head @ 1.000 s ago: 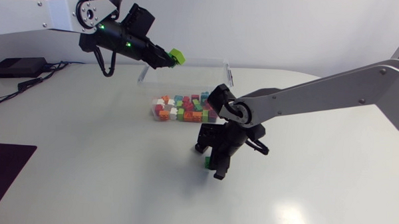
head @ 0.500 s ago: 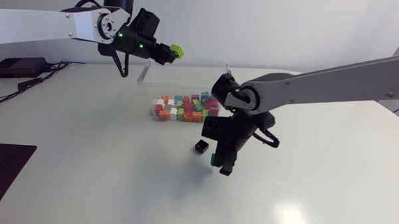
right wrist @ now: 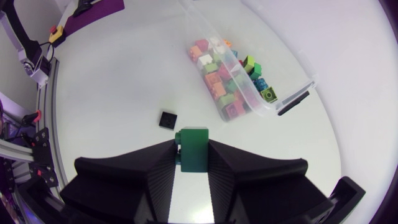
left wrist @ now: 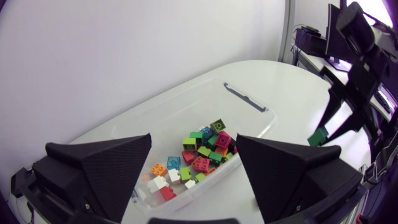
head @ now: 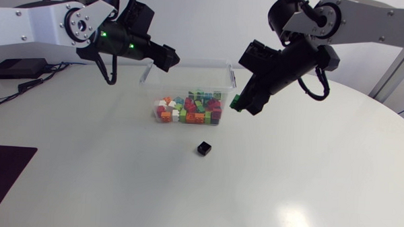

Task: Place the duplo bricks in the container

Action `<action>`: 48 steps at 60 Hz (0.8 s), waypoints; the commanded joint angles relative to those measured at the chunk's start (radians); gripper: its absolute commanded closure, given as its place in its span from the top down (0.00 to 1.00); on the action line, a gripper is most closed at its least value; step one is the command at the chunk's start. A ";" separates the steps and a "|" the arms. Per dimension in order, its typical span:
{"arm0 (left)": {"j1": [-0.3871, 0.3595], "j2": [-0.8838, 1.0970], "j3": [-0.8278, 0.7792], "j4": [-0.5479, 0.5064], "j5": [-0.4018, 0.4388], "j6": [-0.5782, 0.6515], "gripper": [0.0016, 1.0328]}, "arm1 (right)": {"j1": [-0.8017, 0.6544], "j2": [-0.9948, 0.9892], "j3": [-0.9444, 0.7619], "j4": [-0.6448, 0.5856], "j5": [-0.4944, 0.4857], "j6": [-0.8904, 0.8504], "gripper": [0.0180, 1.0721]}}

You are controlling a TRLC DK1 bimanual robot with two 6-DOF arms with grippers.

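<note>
Pinching a green brick point(right wrist: 193, 149), my right jaws hang beside one end of the clear container point(head: 149, 78); my left jaws stand spread, empty, near its other end; coloured bricks point(head: 189, 107) lie inside; a black brick point(head: 203, 148) sits on the surface point(head: 118, 185) nearby.

The container point(head: 220, 77) is clear glossy plastic, the duplo bricks point(head: 189, 107) smooth plastic, the table point(head: 106, 171) matt white.

no legible text, label, number or sign on the container point(head: 190, 76) or the duplo bricks point(head: 189, 107)
</note>
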 commanded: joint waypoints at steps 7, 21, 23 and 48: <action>-0.043 -0.114 -0.178 -0.041 -0.005 0.089 0.95 | -0.031 0.065 0.141 0.002 -0.038 0.081 0.09; -0.064 -0.174 -0.312 -0.072 0.013 0.127 0.95 | -0.053 0.131 0.262 0.048 -0.059 0.178 0.09; -0.064 -0.177 -0.335 -0.072 0.022 0.132 0.95 | -0.054 0.140 0.270 0.068 -0.064 0.196 0.09; -0.133 -0.125 -0.448 -0.073 0.041 0.174 0.95 | -0.042 0.253 0.350 0.247 -0.074 0.351 0.09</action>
